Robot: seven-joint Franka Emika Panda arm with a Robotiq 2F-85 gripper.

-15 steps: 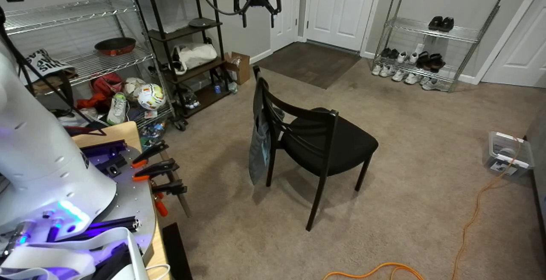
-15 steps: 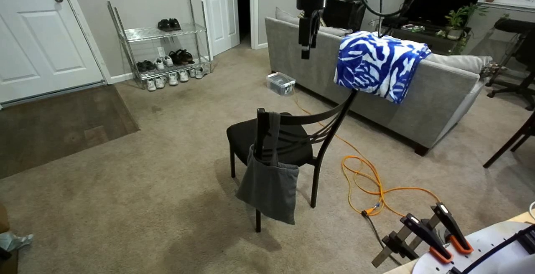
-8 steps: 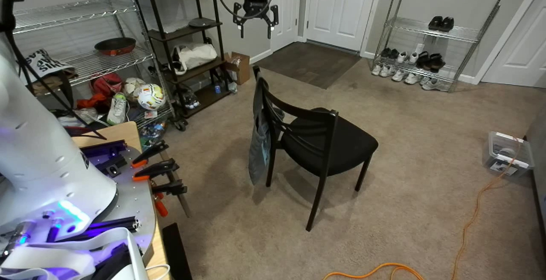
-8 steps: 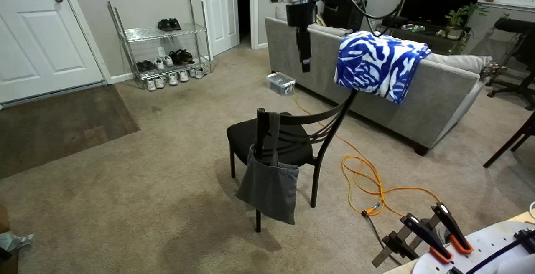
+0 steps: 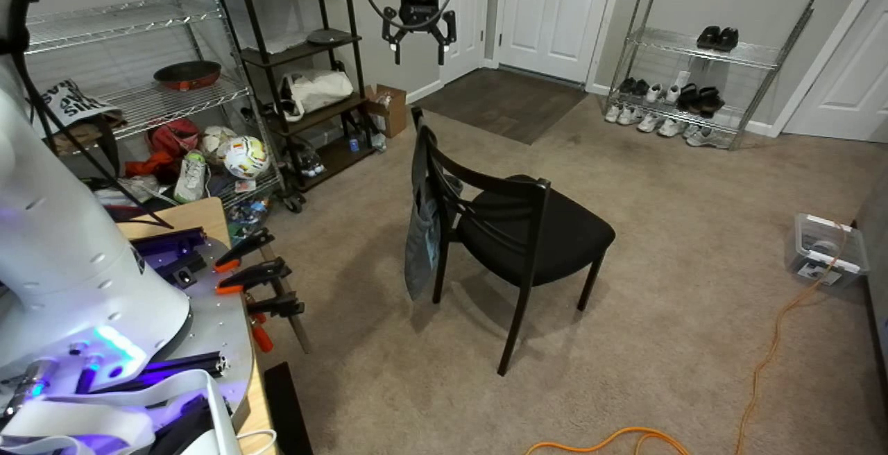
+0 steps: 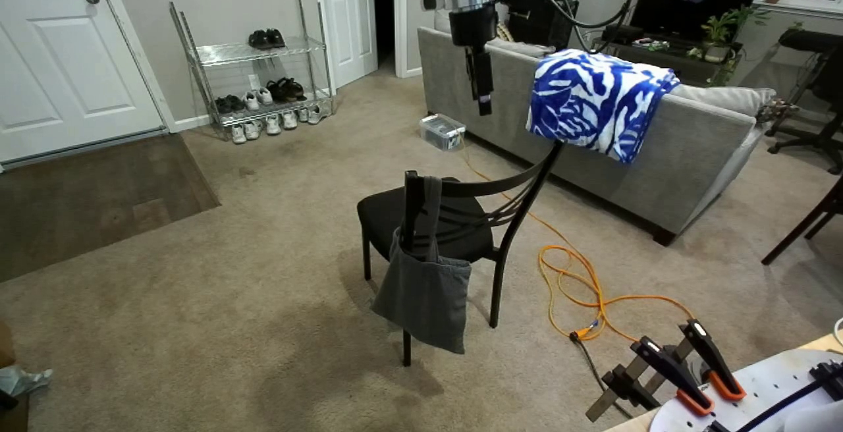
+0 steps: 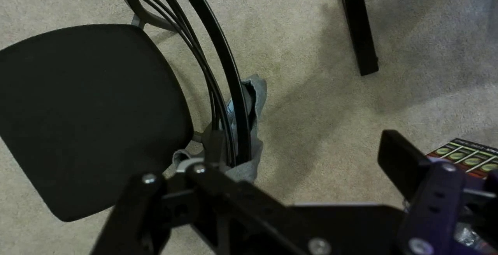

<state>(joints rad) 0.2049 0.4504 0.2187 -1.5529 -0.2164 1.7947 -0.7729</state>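
Slack dark-gray cloth tote bag [image 6: 423, 303], hung from curved-back black chair [image 5: 551, 233], black two-fingered gripper [image 5: 420, 54] spread empty above chair.

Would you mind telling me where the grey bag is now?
In an exterior view, the grey bag hangs from the backrest of the black chair, at the end on the picture's left, with the orange cord to its right.

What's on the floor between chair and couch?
The orange cord runs between the chair and the couch, with a clear box near the couch. Shows in an exterior view.
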